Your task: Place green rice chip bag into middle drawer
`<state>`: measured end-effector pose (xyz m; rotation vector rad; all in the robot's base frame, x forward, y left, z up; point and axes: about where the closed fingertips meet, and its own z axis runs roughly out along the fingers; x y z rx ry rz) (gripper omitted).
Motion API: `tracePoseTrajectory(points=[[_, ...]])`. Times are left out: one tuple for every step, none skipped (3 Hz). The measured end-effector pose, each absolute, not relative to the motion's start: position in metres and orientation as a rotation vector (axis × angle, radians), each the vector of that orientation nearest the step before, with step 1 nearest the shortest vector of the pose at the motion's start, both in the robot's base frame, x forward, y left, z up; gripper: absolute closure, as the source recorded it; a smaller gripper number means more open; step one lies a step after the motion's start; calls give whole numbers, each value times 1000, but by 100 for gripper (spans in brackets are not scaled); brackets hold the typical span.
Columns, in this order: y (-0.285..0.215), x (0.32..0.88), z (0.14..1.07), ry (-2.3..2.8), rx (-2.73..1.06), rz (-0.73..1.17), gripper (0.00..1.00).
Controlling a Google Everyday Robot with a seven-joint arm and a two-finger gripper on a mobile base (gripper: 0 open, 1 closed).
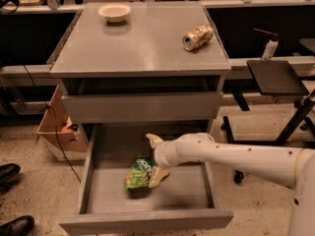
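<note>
The green rice chip bag lies on the floor of the pulled-out middle drawer, left of its centre. My gripper reaches into the drawer from the right on a white arm. It is open: one finger points toward the back, and the other finger rests against the bag's right edge. The bag looks to be resting on the drawer floor, with no grip on it.
A white bowl and a gold can on its side sit on the cabinet top. The upper drawer front is shut. A cardboard box stands to the left, a black stand to the right, and shoes at the left edge.
</note>
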<state>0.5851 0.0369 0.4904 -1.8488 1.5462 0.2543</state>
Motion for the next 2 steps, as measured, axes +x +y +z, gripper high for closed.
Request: tracePoseTrajectory(points=[[7, 588, 537, 1559, -1829, 285, 0], [4, 584, 538, 1566, -1840, 304, 0]])
